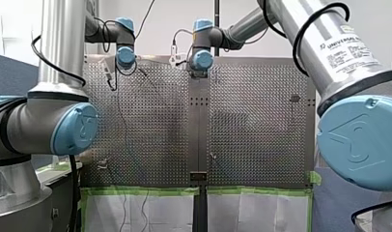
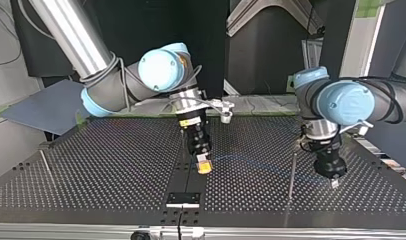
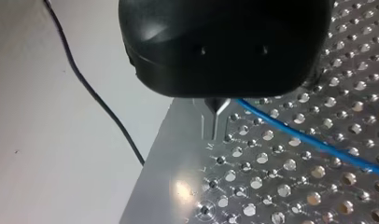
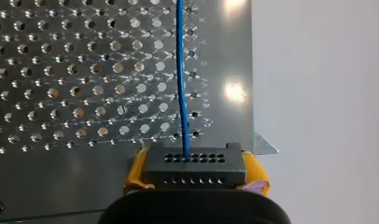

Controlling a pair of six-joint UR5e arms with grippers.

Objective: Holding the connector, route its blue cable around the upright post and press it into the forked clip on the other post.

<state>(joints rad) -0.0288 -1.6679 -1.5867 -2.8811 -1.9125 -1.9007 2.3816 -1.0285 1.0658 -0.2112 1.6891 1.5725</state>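
Two yellow pads of the right gripper are clamped on the connector, one at each end of the dark block. You have it held with its rows of small holes facing the wrist camera. From one of those holes the blue cable runs straight ahead of the gripper, low over the perforated table and close to the plate's edge.

In the top view you can follow the cable faintly from the connector toward the left gripper. It reaches a thin upright post that stands between the two grippers, just beside the left one. You'll find the left gripper's metal fingertips drawn together to a point just above the table. The cable passes just beside them and slips out of sight under the black gripper body; you cannot tell whether it touches them.

A second post stands well apart, beyond the right gripper on the side away from the left one. Past the table edge beside the left gripper, a black wire lies on a pale surface.
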